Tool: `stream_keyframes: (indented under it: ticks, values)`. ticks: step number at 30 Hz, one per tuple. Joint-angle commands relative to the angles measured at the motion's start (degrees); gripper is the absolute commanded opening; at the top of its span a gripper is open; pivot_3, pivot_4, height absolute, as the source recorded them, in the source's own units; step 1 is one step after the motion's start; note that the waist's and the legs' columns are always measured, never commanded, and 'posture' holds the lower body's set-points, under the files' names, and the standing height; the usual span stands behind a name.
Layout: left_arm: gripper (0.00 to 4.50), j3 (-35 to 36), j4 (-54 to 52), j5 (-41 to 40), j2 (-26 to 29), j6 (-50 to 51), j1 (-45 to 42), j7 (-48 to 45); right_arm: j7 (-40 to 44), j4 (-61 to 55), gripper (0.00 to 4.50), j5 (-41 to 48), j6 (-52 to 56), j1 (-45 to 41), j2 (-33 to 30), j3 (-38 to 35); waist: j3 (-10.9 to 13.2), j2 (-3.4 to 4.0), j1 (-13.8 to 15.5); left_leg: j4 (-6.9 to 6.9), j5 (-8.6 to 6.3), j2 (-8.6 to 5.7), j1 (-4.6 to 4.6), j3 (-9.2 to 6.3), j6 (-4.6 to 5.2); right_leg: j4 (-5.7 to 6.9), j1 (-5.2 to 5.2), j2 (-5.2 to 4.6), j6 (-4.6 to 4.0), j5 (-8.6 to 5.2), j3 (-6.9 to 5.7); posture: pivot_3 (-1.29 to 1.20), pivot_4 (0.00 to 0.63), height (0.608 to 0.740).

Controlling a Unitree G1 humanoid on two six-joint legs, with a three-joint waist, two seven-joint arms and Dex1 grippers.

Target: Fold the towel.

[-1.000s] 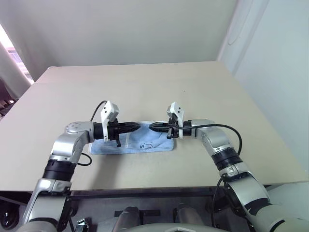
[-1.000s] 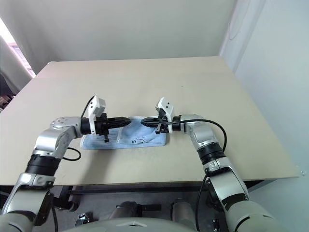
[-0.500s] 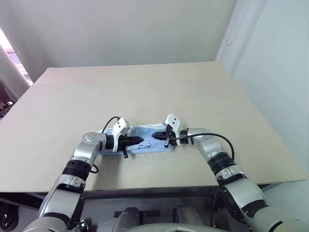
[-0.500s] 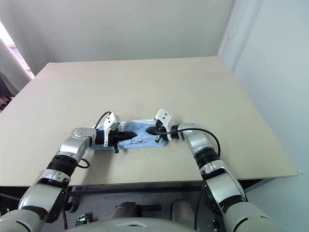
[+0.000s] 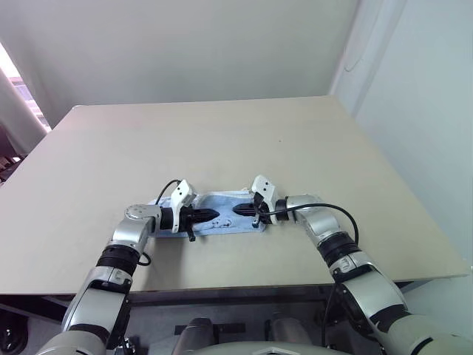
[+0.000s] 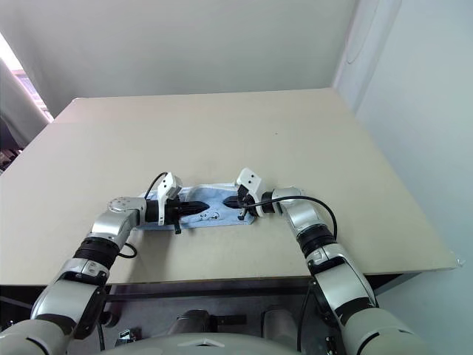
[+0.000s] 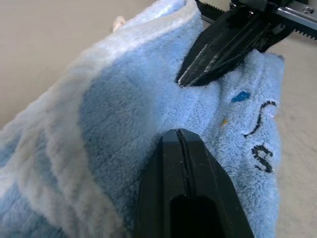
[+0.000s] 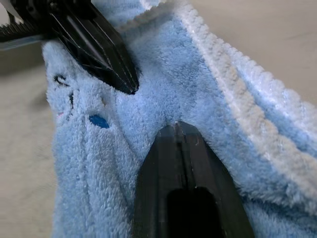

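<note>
Setting: a beige table (image 5: 310,140) against a pale wall.
Towel: the light blue towel (image 5: 222,203) lies folded into a long strip near the table's front edge, with a pale stitched border and small dark ink marks (image 7: 262,157).
Left gripper (image 5: 216,215): fingers pressed together, tips resting on the towel, pointing toward the other gripper.
Right gripper (image 5: 236,209): fingers together, tips on the towel, close to the left tips.

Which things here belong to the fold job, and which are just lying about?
Job:
- towel, light blue, lying on the table
- left gripper, resting on the towel
- right gripper, resting on the towel

Lying about:
- nothing loose; just the table itself
</note>
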Motion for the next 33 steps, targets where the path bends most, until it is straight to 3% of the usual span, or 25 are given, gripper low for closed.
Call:
stream_keyframes:
  ticks: [1, 7, 10, 15, 23, 28, 33]
  values:
    - [0.00, 3.93, -6.56, -2.63, 2.78, 2.88, -1.50, -0.29, 1.80, -4.22, 1.28, 3.02, 2.04, -1.80, 0.10, -2.24, 0.01, -0.01, -0.05, 0.00, 0.00, 0.00, -0.03, -0.01, 0.00, 0.01, -0.04, 0.01, 0.00, 0.00, 0.00, 0.00, 0.000, 0.731]
    - [0.00, 10.34, -18.86, -8.05, 8.48, 11.52, 2.82, 1.13, 5.07, -16.09, 3.42, 8.96, 9.52, -0.50, -1.67, -4.04, 0.02, 0.01, -0.28, -0.15, 0.00, 0.00, -0.15, -0.02, 0.00, 0.02, -0.24, 0.00, 0.03, 0.01, 0.01, 0.00, 0.000, 0.731]
    - [0.62, 15.50, -23.72, -12.36, 12.60, 18.16, 6.25, 2.29, 6.29, -25.27, 3.45, 11.21, 13.27, 1.60, -3.42, -3.42, 0.03, 0.01, -0.45, -0.28, 0.00, 0.01, -0.19, -0.04, 0.00, 0.02, -0.35, 0.00, 0.05, 0.00, 0.02, 0.00, 0.000, 0.731]
    - [2.37, 21.80, -27.60, -15.60, 18.17, 29.85, 13.05, 8.26, 4.94, -33.60, 3.45, 13.89, 21.42, 3.18, -4.69, -2.16, 0.04, 0.04, -1.11, -0.45, 0.00, 0.02, -0.17, -0.05, 0.00, 0.01, -0.42, -0.01, 0.01, -0.09, 0.01, 0.00, 0.000, 0.731]
    - [2.37, 30.13, -38.74, -26.63, 16.97, 49.59, 20.86, 17.65, 2.88, -32.24, 3.45, 13.79, 21.95, 3.32, -3.41, -0.62, 0.09, -0.03, -1.12, -0.41, -0.03, 0.00, -0.17, -0.13, -0.06, -0.04, -0.40, -0.06, -0.16, -0.18, -0.02, 0.00, 0.000, 0.731]
    - [2.37, 34.73, -40.00, -30.97, 20.63, 58.01, 24.73, 18.71, 3.05, -31.06, 3.45, 14.36, 22.74, 2.95, -3.10, -0.29, 0.12, -0.08, -1.30, -0.66, -0.02, 0.01, -0.16, -0.11, -0.04, -0.04, -0.55, -0.04, -0.23, -0.21, 0.00, 0.00, 0.000, 0.731]
    - [2.37, 41.38, -44.44, -39.63, 17.79, 69.76, 26.66, 23.02, 2.66, -29.84, 3.45, 14.23, 22.29, 3.02, -2.64, -0.11, 0.13, -0.08, -1.14, -0.83, -0.02, 0.01, -0.14, -0.16, -0.04, -0.06, -0.61, -0.02, -0.34, -0.27, -0.02, 0.00, 0.000, 0.731]
